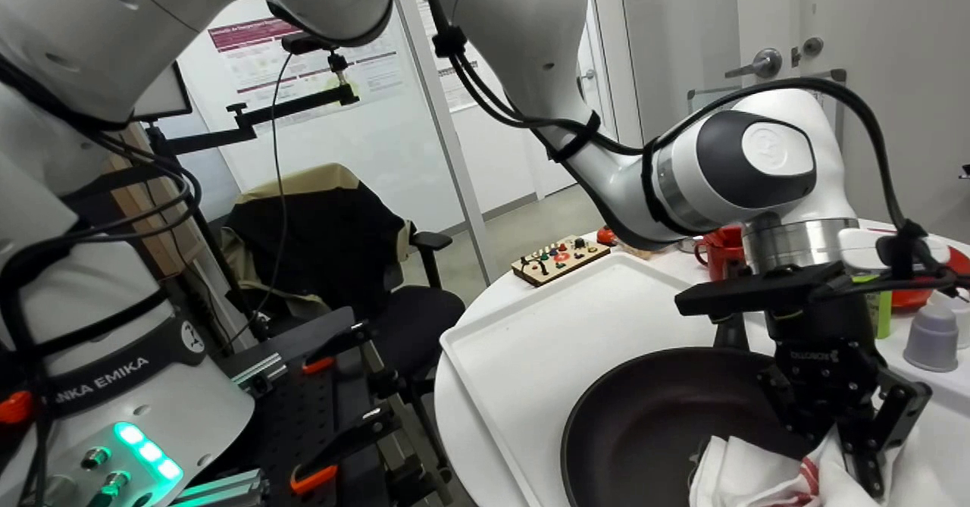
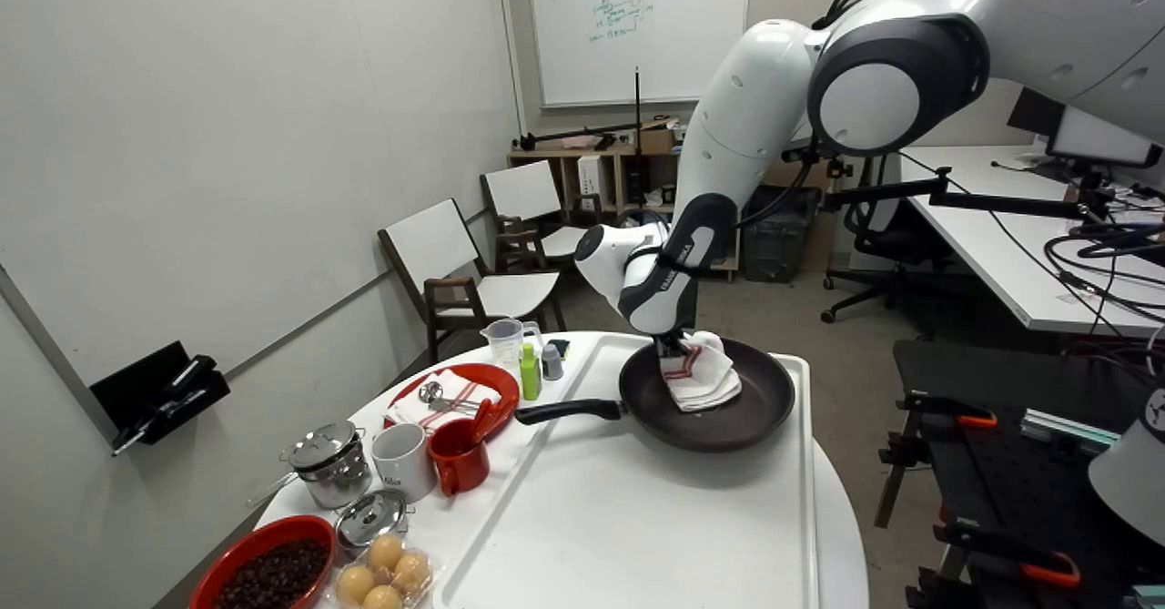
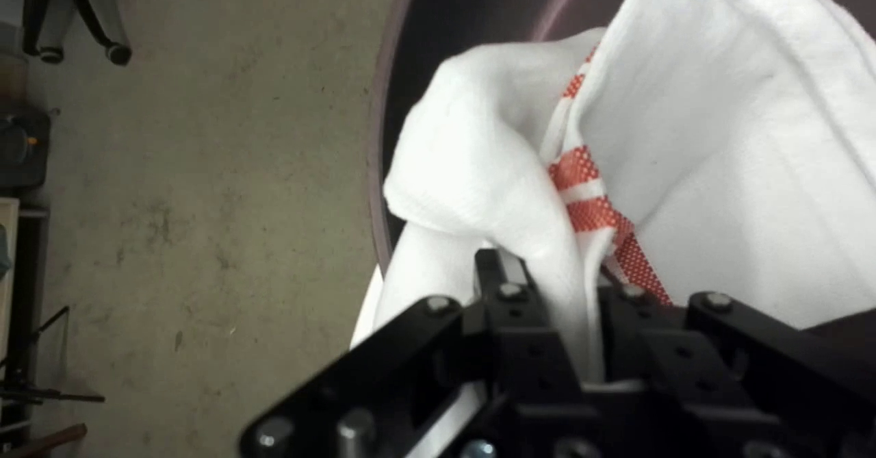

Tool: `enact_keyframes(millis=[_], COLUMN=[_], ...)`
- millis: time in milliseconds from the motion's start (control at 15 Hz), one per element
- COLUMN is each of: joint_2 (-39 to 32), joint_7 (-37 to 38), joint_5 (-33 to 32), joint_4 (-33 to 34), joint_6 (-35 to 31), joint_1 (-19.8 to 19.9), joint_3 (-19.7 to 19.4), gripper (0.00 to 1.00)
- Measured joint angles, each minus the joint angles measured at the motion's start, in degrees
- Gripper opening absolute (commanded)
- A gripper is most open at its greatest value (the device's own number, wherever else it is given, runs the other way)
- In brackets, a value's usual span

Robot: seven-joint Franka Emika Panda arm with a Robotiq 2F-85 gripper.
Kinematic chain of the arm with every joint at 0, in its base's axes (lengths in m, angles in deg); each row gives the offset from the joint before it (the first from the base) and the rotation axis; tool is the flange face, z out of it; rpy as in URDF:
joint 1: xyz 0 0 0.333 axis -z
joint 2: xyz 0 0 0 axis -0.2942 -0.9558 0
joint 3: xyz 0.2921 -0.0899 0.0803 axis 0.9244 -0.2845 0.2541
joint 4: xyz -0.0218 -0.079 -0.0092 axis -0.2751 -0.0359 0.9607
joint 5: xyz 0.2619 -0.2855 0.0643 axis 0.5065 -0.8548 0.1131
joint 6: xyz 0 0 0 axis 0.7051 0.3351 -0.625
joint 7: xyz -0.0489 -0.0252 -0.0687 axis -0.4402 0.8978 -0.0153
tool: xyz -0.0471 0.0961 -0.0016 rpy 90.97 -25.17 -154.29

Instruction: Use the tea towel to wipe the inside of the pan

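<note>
A: Wrist view: hand [image 3: 556,281] pinches a fold of towel [image 3: 712,150].
B: In an exterior view, towel sits in pan [image 1: 652,416].
A: In an exterior view, pan rests on tray [image 2: 628,527], nothing seen bracing it. Hard push could skid it.
B: Pinch looks partial, so drag could free towel.

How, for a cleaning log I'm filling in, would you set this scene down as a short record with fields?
Towel: white with red stripes, bunched
Towel position: mostly inside the pan
Grip: tool closed on the towel
Under the pan: white tray on a white table
Other cloth: on a red plate
Also on the table: red mug, white mug, green bottle
Wiping motion: cannot be told from stills
</note>
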Motion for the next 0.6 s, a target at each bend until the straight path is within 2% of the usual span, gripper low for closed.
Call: enact_keyframes(millis=[267, 600], joint_2=[-0.7, -0.6], joint_7=[-0.5, -6.4], joint_5=[0.0, 1.0], joint_4=[1.2, 0.3], joint_6=[5.2, -5.8], joint_1=[1.5, 4.9], joint_3=[0.1, 4.0], gripper=[0.07, 0.07])
